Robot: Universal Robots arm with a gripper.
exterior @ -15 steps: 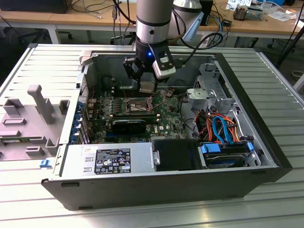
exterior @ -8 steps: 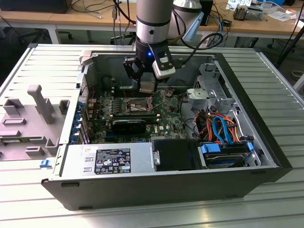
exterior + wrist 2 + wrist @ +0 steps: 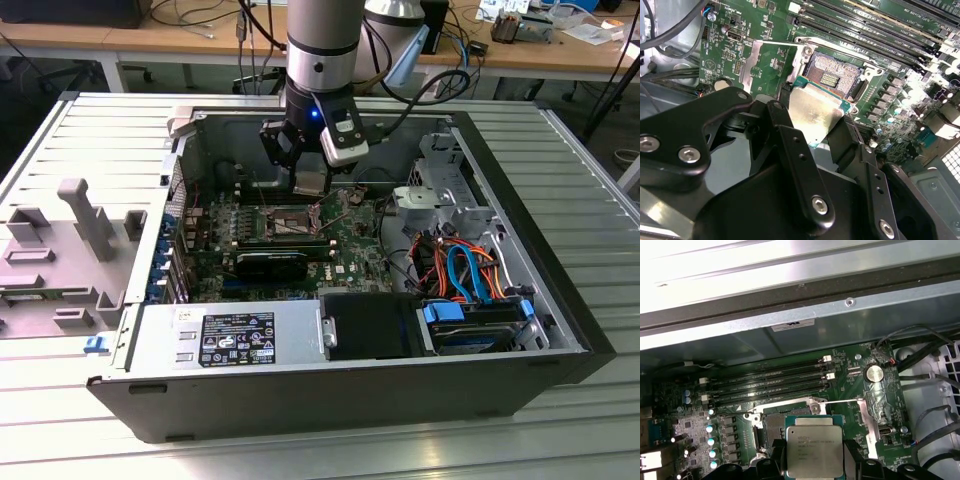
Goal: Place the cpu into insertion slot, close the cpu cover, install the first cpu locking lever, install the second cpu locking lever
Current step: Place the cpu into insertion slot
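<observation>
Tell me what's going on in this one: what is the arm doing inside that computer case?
The arm's gripper is shut on the cpu, holding it just above the insertion slot on the motherboard in the open computer case. The cpu is not yet seated, and the slot's contacts are bare. The cpu cover is swung open beside the slot.

silver cpu (image 3: 814, 446) above bare insertion slot (image 3: 832, 75), cpu cover (image 3: 751, 65) open
</observation>
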